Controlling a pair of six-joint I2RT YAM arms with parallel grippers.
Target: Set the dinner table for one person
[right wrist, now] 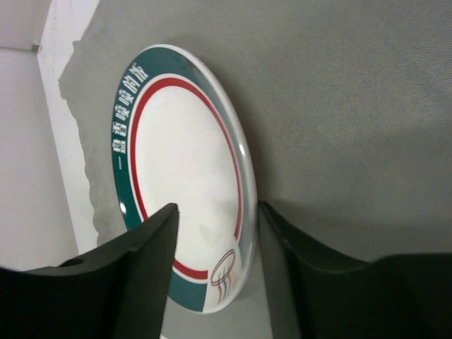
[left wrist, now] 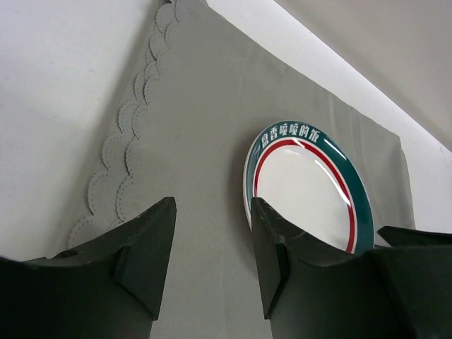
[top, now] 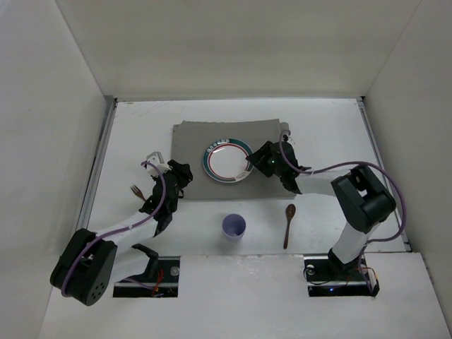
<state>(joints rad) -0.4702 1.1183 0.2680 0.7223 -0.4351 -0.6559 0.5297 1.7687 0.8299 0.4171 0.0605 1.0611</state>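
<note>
- I see the right gripper (right wrist: 215,220) with fingers parted, straddling the rim of the plate (top: 226,162).
- Left gripper (left wrist: 212,212): fingers wide, nothing between.
- Plate lies on the placemat (top: 205,138), mid dinner table (top: 141,127).

Parted fingers (right wrist: 138,272) straddle the rim of the plate (right wrist: 176,159) on a grey placemat (right wrist: 346,106).

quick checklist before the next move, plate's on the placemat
1. Plate flat on grey placemat: ok.
2. Right end effector open, straddling the plate rim; touching it: cannot tell.
3. Left end effector open, empty, over the placemat: ok.
4. Fork beside the plate: not ok, it lies on the dinner table, left of the placemat.
5. Wooden spoon and purple cup placed: not ok, both off the placemat.
</note>
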